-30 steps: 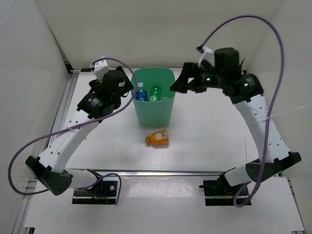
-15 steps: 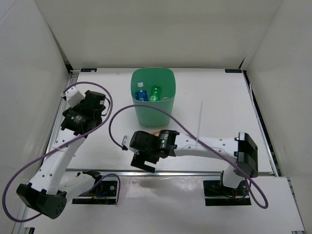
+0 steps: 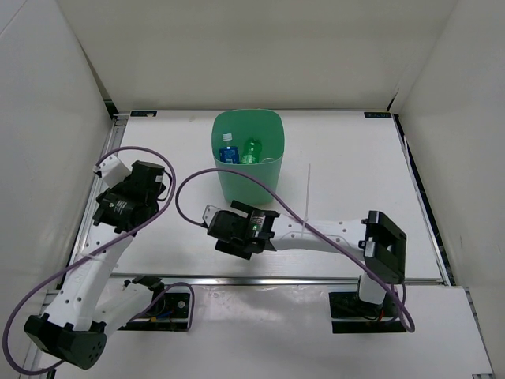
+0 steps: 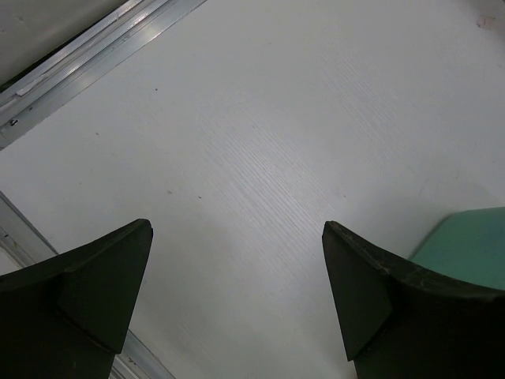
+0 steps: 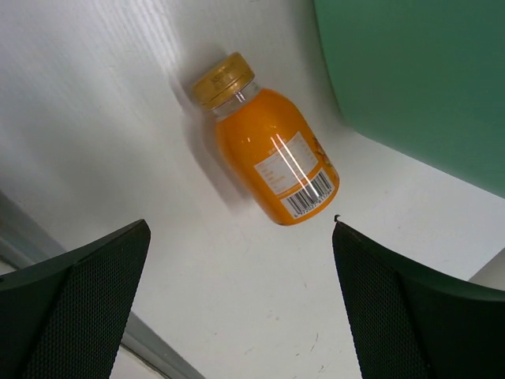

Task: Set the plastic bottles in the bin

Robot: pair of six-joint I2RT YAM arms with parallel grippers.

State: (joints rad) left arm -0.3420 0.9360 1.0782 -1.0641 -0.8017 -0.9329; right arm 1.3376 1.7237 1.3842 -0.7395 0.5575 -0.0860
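Right end effector (image 5: 239, 237) stands wide, empty; orange bottle (image 5: 272, 154) at 12 o'clock looks light, rigid, slick: grip its labelled waist.

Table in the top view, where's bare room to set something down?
Bare: the table right of the bin out to the edge, and the strip to its left. Crowded: in front of the bin, where the right arm's fingers hover open over the orange bottle.

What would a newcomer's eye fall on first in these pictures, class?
The squat orange plastic bottle lies on its side beside the mint-green plastic bin, with the right gripper open above it. Inside the bin sit a green plastic bottle and a clear blue-labelled bottle.
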